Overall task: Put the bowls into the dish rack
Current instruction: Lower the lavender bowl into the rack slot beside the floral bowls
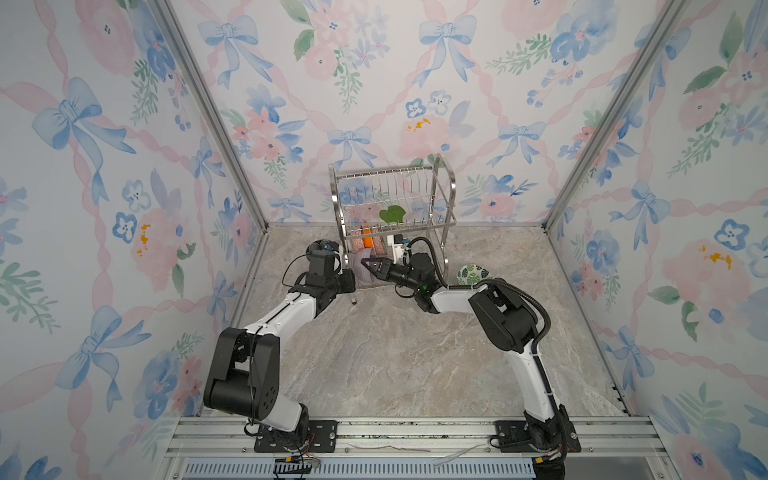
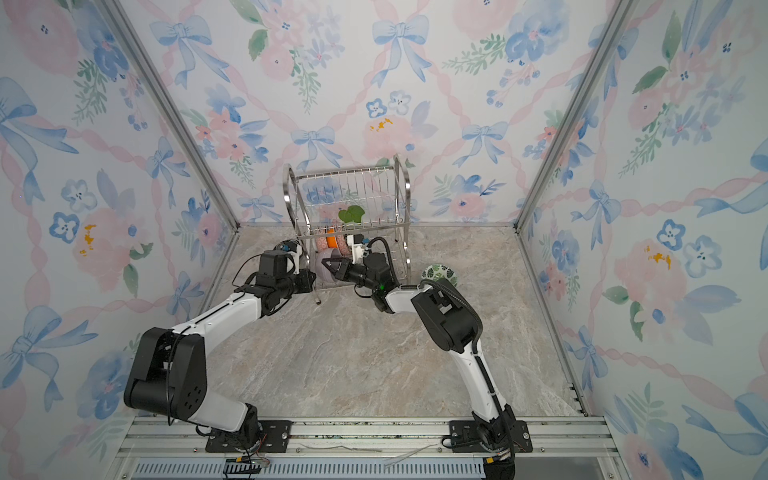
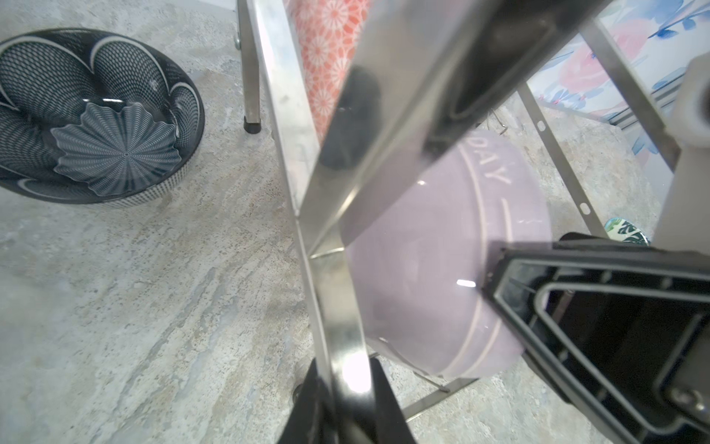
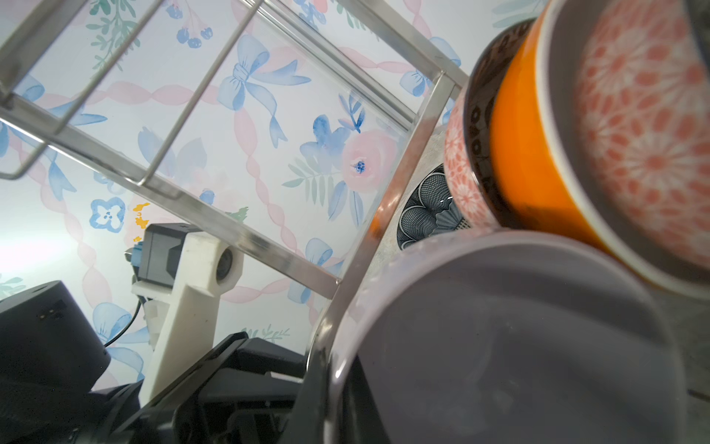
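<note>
The steel dish rack (image 1: 440, 195) (image 2: 399, 195) stands at the back of the table. On its lower tier, on edge, are two pink-patterned bowls (image 4: 645, 134) with an orange-sided bowl (image 1: 367, 241) (image 4: 538, 153) between them. My right gripper (image 1: 365, 262) (image 4: 330, 369) is shut on the rim of the lavender bowl (image 1: 360, 272) (image 3: 422, 276) (image 4: 518, 338), held on edge at the front of that tier. My left gripper (image 1: 351, 282) (image 3: 345, 369) is shut on the rack's left frame bar (image 3: 334, 307). The dark blue bowl (image 3: 100, 115) sits on the table left of the rack. The leaf-patterned bowl (image 1: 473, 275) (image 2: 438, 274) sits to its right.
A green leaf-shaped piece (image 1: 392, 215) hangs on the rack's front. Floral walls close in on three sides, with metal corner posts (image 1: 582, 166). The marble tabletop (image 1: 395, 353) stretches in front of the rack to the rail at the near edge.
</note>
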{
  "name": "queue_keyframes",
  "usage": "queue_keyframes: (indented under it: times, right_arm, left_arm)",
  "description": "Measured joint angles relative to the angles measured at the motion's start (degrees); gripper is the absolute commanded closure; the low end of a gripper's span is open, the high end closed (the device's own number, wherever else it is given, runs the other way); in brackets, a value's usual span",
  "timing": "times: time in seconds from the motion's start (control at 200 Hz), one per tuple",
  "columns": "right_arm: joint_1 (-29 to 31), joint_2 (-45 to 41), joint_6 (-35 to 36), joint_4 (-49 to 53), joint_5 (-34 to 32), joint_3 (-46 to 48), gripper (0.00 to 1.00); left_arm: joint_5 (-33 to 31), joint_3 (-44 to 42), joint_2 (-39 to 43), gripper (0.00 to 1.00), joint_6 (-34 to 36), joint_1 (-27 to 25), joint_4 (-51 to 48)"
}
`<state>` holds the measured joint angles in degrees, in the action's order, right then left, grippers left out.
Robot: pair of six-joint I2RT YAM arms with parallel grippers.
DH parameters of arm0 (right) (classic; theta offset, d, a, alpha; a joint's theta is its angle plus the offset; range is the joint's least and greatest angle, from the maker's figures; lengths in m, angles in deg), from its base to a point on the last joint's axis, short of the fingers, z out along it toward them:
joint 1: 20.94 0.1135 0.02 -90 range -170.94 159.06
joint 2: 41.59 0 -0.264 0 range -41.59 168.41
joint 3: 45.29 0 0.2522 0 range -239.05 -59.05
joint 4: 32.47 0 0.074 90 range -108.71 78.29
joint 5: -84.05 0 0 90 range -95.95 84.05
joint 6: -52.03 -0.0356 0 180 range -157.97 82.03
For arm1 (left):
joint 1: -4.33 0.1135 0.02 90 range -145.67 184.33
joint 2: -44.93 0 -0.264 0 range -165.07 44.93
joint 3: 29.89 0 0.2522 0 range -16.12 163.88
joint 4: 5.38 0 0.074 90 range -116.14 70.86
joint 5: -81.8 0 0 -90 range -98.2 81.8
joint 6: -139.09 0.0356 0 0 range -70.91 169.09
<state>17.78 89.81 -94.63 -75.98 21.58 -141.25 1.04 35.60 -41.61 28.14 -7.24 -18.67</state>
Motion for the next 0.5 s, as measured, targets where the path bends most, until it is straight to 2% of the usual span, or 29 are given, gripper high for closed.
queue_keyframes:
  times: [0.5]
  right_arm:
    - [-2.08,0.59,-3.28,-3.93,4.87,1.22,1.00]
  left_arm:
    - [-0.24,0.15,0.00,1.00,0.42,-0.02,-0.28]
